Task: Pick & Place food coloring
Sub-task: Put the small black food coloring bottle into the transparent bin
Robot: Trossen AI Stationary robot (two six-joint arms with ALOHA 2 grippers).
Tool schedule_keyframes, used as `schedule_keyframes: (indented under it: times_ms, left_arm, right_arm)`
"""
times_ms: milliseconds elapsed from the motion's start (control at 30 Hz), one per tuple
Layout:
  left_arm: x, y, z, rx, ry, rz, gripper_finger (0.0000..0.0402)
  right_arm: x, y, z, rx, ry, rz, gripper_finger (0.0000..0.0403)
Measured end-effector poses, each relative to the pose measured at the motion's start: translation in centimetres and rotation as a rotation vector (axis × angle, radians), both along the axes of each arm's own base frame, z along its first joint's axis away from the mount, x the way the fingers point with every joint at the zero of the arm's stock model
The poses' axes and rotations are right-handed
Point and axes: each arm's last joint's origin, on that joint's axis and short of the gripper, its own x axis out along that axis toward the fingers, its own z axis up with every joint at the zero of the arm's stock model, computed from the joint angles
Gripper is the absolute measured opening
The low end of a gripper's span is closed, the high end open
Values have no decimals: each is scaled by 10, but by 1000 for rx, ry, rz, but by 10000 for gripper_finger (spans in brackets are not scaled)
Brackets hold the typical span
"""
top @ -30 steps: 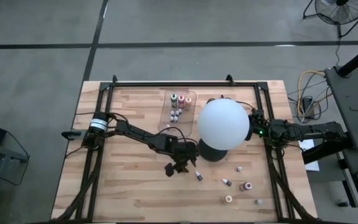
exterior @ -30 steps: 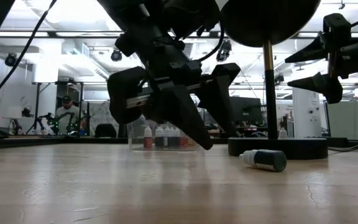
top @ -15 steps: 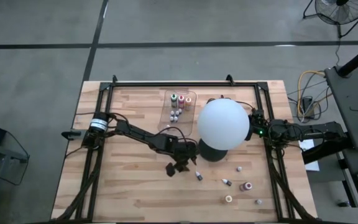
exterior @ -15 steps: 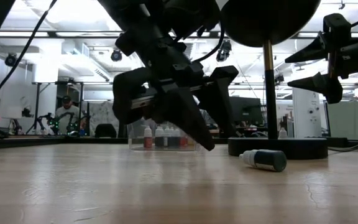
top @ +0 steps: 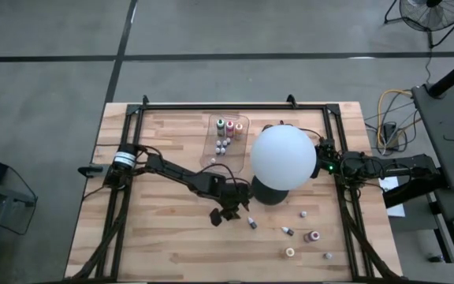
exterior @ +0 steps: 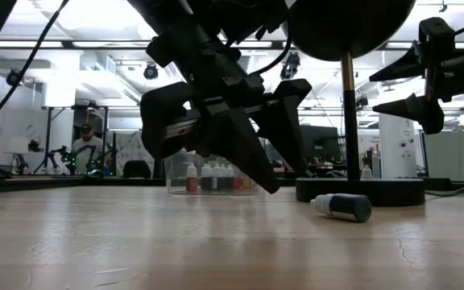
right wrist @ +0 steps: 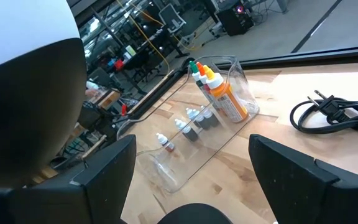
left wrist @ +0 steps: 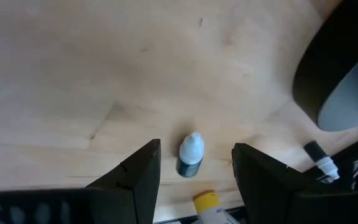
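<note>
Bottle (left wrist: pixel 191 154) lies on the worktop (top: pixel 164 237) under your open, empty left gripper (top: pixel 229 211); your right gripper (top: pixel 323 158) waits open at right.

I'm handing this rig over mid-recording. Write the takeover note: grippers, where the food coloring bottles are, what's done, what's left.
Left gripper: open, empty, hovering over a dark white-capped bottle lying on the table in front of the globe's black base.
Right gripper: open, empty, waiting behind the white globe at the right edge.
Done: several bottles stand in the clear tray at the back.
Left: the bottle under the left gripper and about five more loose bottles at front right; none is held.
</note>
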Motion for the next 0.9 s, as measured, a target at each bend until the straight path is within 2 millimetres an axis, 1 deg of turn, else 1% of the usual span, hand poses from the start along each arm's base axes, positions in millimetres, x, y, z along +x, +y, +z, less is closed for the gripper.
schedule_keyframes:
  times_ms: [200, 333, 500, 567, 700, 900]
  left_arm:
    - [1, -3, -3, 2, 17, -6, 170]
    - [15, -7, -11, -13, 16, -34, 170]
    - [31, -10, -12, -11, -21, -52, 170]
    - [35, -11, -14, -10, -21, -54, 170]
    - [38, -11, -16, -25, -18, -52, 170]
    - [36, -12, -20, -34, -4, -80, 170]
  right_arm:
    - [0, 0, 0, 0, 0, 0, 302]
    - [0, 0, 0, 0, 0, -1, 302]
    - [0, 0, 0, 0, 3, 1, 302]
    - [0, 0, 0, 0, 5, -1, 302]
    - [0, 0, -1, -1, 7, -1, 302]
    - [0, 0, -1, -1, 7, -1, 302]
